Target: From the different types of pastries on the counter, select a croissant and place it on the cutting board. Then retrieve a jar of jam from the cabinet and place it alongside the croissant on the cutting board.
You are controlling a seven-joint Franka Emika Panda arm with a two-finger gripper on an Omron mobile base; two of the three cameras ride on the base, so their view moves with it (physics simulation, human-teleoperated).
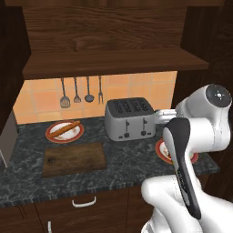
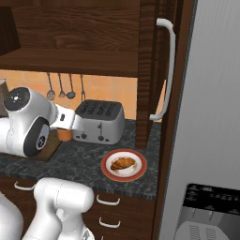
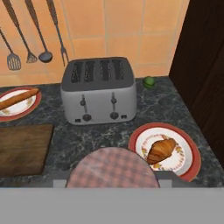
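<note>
Lower the jam jar with the checked lid, apparently held in your pincer, onto the dark wooden cutting board; the golden croissant sits on its red-rimmed plate.

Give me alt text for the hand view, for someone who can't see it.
A croissant lies on a red-rimmed plate on the dark marbled counter, right of a silver four-slot toaster. At left, a bread stick sits on a second plate behind a cutting board. A round checkered lid fills the bottom centre.
</note>
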